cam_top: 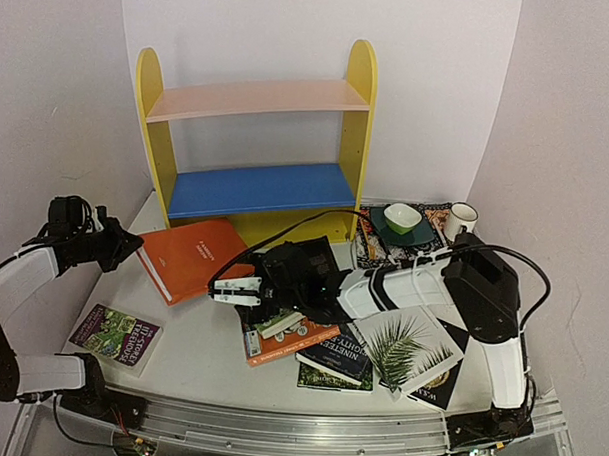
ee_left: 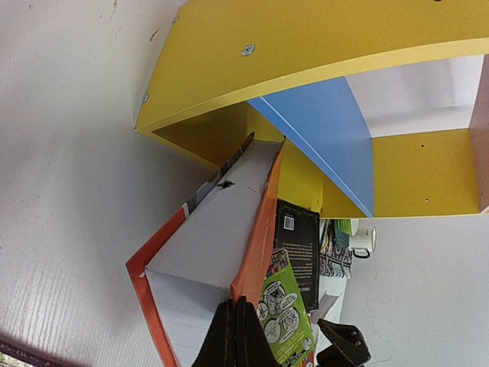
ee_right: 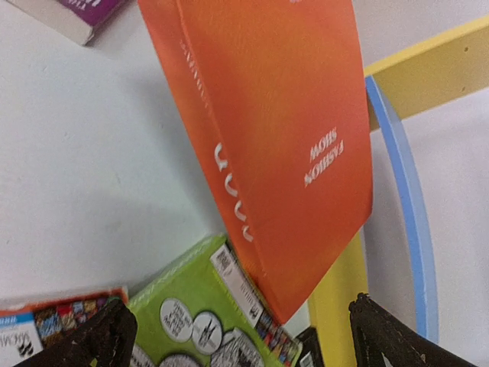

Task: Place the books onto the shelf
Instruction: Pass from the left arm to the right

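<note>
Since your right pincer (cam_top: 227,288) gapes wide at the orange book (cam_top: 188,256), square it on the near edge before closing; brace with the left pincer (cam_top: 130,248), shut on nothing.

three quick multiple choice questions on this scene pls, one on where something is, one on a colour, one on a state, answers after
1. Where is the green bowl?
A) on the floor
B) on a dark plate on the patterned mat, right of the shelf
C) hanging from the wall

2. What colour is the shelf's middle board?
A) blue
B) red
C) white

3. How does the right tool stand?
A) shut tight
B) open, fingers wide apart
C) out of every view

Answers:
1 B: the top view shows the bowl on the plate, beside the white mug.
2 A: the board between the yellow side panels is plainly blue.
3 B: the right wrist view shows its two fingers far apart, gripping nothing.
</note>
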